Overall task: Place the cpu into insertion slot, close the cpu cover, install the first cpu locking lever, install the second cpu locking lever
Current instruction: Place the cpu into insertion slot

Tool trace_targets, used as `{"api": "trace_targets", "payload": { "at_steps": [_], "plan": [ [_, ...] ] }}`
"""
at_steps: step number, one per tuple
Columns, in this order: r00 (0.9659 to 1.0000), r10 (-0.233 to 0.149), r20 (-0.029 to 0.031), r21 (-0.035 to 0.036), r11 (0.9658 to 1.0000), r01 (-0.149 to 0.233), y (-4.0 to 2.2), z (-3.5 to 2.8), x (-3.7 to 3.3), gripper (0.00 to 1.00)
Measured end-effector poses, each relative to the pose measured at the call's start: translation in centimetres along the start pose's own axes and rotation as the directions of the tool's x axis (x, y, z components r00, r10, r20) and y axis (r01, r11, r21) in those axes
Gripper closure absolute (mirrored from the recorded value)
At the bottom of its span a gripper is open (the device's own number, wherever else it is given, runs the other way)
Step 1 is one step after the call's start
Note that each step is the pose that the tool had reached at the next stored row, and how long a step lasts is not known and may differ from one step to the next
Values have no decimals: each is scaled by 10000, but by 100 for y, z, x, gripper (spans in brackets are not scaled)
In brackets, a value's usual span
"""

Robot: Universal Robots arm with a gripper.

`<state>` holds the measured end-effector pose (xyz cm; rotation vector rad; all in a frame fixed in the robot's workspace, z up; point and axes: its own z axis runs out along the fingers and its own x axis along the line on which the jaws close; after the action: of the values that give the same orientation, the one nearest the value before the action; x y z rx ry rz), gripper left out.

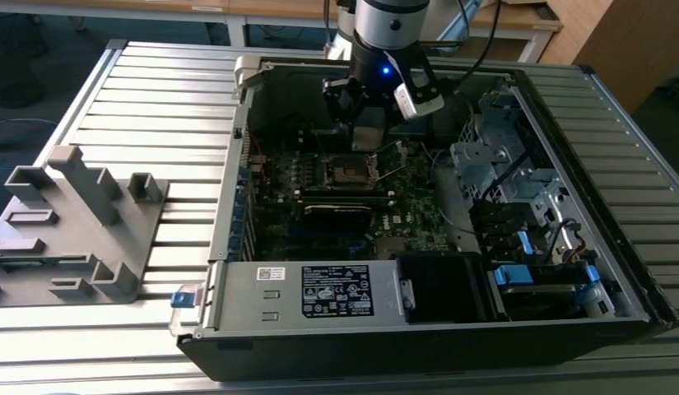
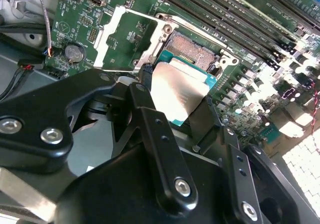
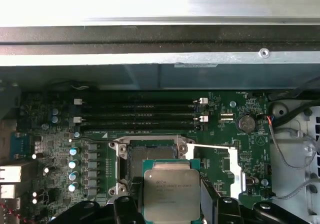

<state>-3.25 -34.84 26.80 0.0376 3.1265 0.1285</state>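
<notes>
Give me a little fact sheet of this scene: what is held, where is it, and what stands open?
Setting: open computer case on a slatted metal table
Held: cpu, clamped between the jaws
Position: over the bare socket, not seated in it
cpu cover: flipped open beside the socket
Memory sticks: seated in their slots on the board

One edge of the cpu (image 3: 171, 184) behind the gripper (image 3: 171, 198) (part of the insertion slot (image 3: 149, 155), too)
</notes>
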Motion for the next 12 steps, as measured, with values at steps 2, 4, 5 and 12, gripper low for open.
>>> {"api": "trace_targets", "payload": {
  "at_steps": [2,4,5,12],
  "plan": [
    [10000,0,0,1,10000,0,-1,9,0,46],
    [10000,0,-2,4,10000,0,-1,8,0,46],
    [10000,0,-1,2,10000,0,-1,10,0,46],
    [10000,0,-1,3,10000,0,-2,15,0,46]
  ]
}}
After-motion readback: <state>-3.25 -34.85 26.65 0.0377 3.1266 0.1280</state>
